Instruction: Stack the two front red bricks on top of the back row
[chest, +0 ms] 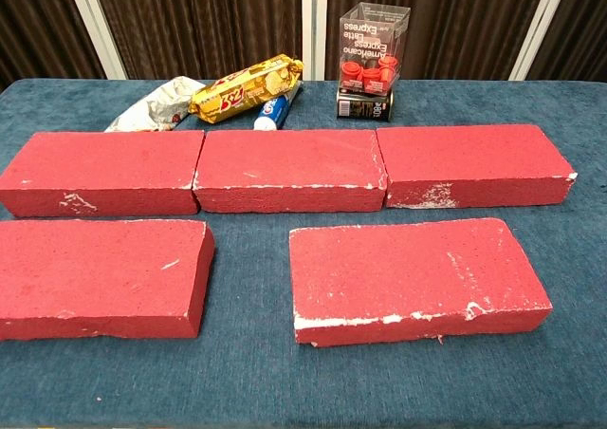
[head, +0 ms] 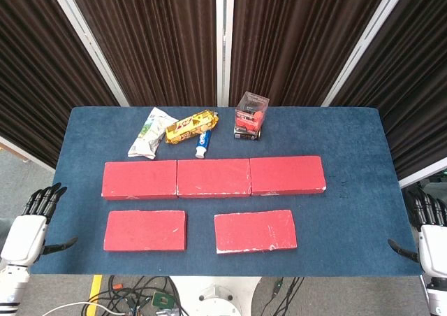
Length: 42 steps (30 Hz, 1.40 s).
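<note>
Three red bricks form the back row point(head: 213, 177) point(chest: 289, 168) across the blue table point(head: 349, 218), lying end to end. In front of it lie two separate red bricks: the front left brick point(head: 145, 230) point(chest: 100, 275) and the front right brick point(head: 255, 230) point(chest: 414, 277). My left hand point(head: 31, 225) hangs off the table's left front corner, fingers apart, holding nothing. My right hand point(head: 429, 232) hangs off the right front corner, likewise spread and holding nothing. Neither hand appears in the chest view.
Behind the back row lie a silver-green pouch point(head: 147, 134) point(chest: 152, 108), a yellow snack pack point(head: 190, 127) point(chest: 245, 89) and a toothpaste tube point(head: 203, 142) point(chest: 272, 111). A clear box of red items point(head: 251, 115) point(chest: 372, 61) stands to their right. Dark curtains hang behind the table.
</note>
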{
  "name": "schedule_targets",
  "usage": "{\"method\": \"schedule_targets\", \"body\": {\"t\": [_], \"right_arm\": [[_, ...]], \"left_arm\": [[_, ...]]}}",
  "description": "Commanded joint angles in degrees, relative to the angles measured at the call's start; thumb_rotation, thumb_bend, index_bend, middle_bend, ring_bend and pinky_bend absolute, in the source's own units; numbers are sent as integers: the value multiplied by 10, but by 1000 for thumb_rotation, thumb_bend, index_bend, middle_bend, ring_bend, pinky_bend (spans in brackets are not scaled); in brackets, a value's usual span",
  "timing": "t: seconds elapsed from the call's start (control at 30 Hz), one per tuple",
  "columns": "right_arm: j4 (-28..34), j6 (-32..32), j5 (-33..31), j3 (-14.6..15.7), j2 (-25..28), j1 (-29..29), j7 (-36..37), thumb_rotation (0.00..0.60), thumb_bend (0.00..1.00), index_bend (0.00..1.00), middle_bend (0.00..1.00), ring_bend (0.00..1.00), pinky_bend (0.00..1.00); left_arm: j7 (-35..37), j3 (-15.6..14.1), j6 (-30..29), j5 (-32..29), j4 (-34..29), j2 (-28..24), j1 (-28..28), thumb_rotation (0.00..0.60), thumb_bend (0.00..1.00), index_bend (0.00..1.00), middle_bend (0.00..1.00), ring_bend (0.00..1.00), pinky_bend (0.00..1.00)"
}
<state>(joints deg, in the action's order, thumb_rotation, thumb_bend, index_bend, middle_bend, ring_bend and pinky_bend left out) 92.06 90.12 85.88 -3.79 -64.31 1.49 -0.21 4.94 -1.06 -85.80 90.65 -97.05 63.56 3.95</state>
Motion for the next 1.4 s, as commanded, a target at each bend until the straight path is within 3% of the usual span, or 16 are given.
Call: {"method": "schedule_targets", "body": {"t": [0.03,0.23,0.57,0.77,1.0,1.1,1.4], "right_arm": [[0,-1,0,0,0,0,0,600,0,0,0,0,0],[2,1,1,0,1,0,-1,600,0,0,0,0,0],[12,4,3,-3,6,-1,-1,600,0,0,0,0,0],[16,9,10,-1,11,0,-3,600,0,0,0,0,0],[20,5,4,-5,15,-2,0,600,0,0,0,0,0],[17,1,1,-4,12,-3,3,600,0,0,0,0,0],[7,-1,-4,-8,13,-5,19,600,0,0,0,0,0]], "left_arm": [[1,0,0,0,0,0,0,600,0,0,0,0,0],[5,-4,2,7,-5,-5,0,600,0,0,0,0,0],[48,-39,55,50,-52,-33,25,600,0,0,0,0,0],[41,-51,107,59,-51,-4,48,600,0,0,0,0,0],[-3,-39,210,-3,-71,33,94,600,0,0,0,0,0],[-29,-25,231,-34,-76,45,108,600,0,0,0,0,0],[-56,-17,277,-82,-73,69,137,600,0,0,0,0,0]]}}
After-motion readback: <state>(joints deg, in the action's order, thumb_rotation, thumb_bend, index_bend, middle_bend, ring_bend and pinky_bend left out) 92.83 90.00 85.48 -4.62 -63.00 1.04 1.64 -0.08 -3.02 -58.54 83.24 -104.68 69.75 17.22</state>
